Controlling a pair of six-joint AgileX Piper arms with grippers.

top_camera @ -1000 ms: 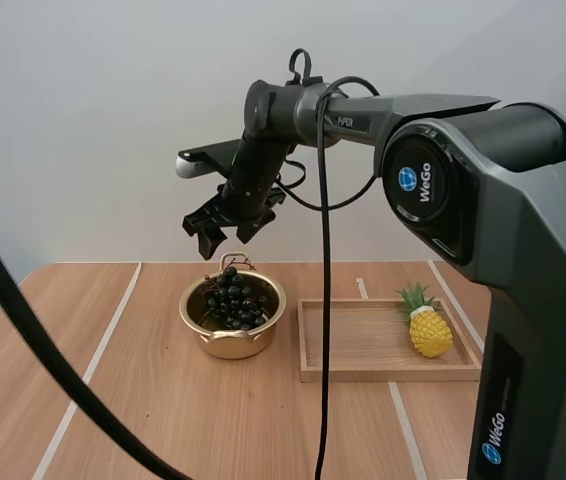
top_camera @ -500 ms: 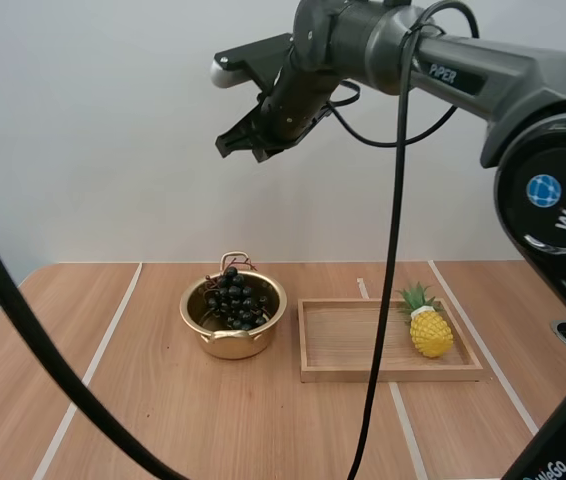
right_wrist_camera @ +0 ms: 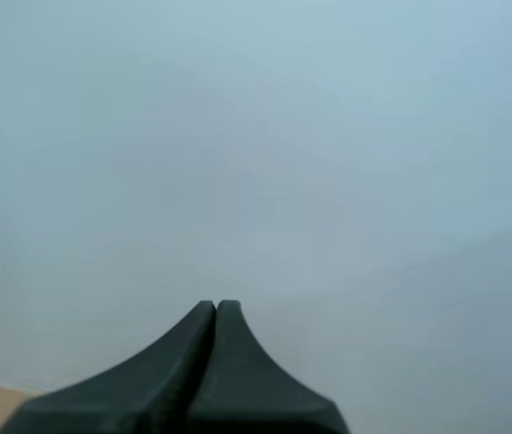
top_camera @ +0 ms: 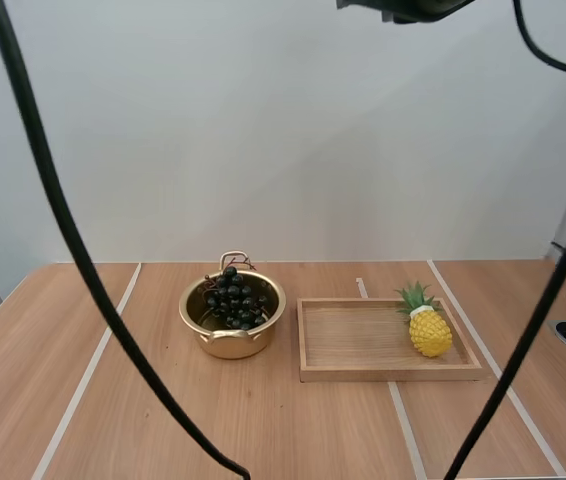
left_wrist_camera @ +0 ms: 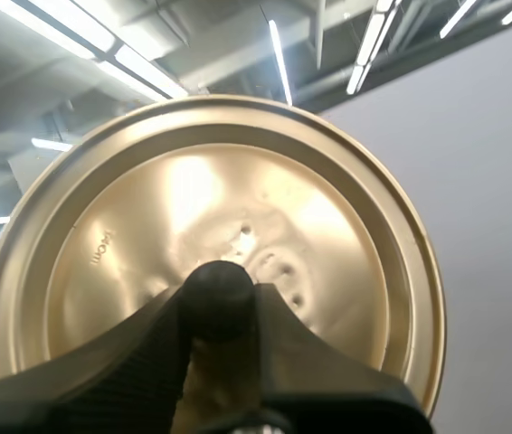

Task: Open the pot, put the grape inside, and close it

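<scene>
While looking down from the high view, see pot point(top_camera: 232, 317) upright on wooden table point(top_camera: 263, 430), left of centre, uncovered: shiny gold, round, shallow, small side handle facing the camera. Inside it, see bunch of grapes point(top_camera: 233, 298): small, round, near-black berries, faintly glossy, heaped to about rim level; thin brownish loop over the far rim, stem or handle, cannot tell. Just right of pot, apart from it with a narrow strip of table between, see wooden tray point(top_camera: 363, 345), rectangular, low-walled, with yellow pineapple point(top_camera: 429, 328) lying at its right end, green crown toward the back. Over in the left wrist view, find lid point(left_wrist_camera: 211, 208) off the pot, held up by the gripper: same gold finish, round, stepped rim, glossy with reflections, small stamped mark near one edge, dark round knob point(left_wrist_camera: 220, 287) at its centre. Have left gripper point(left_wrist_camera: 220, 303) clamped on that knob: fingers point(left_wrist_camera: 134, 348) parted only by the knob's width, one tip on each side, pinching it, lid's top face turned toward the camera. Cannot tell from there where lid hangs relative to pot. For right gripper point(right_wrist_camera: 215, 312), read fingers point(right_wrist_camera: 165, 375) pressed flat together into one dark wedge, no gap, holding nothing, touching nothing, pointed at a plain pale wall with a sliver of table edge near the finger base.
</scene>
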